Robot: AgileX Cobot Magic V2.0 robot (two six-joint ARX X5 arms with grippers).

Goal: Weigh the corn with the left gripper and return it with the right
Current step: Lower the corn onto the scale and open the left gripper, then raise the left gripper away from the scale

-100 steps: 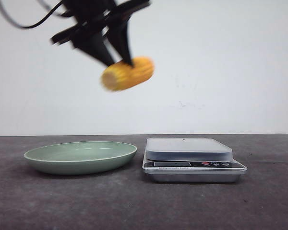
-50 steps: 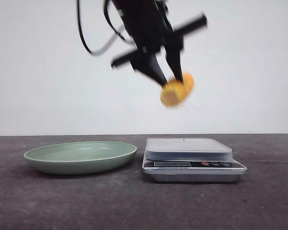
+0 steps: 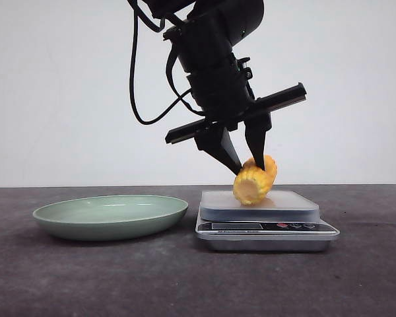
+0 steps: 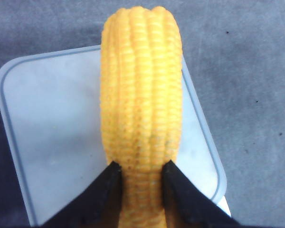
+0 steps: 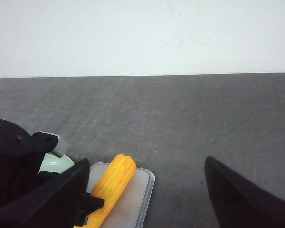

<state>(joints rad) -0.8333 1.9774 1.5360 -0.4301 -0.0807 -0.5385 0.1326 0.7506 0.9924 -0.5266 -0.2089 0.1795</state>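
Nothing readable anywhere; the scale (image 3: 266, 228) has a display strip and small print at 6 o'clock, way too tiny.

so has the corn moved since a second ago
Yes. In the front view the corn, held by the left gripper, went right and down, from above the plate onto the scale.

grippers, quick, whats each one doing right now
Left tool: closed on the corn, over the scale.
Right tool: open, holding nothing.
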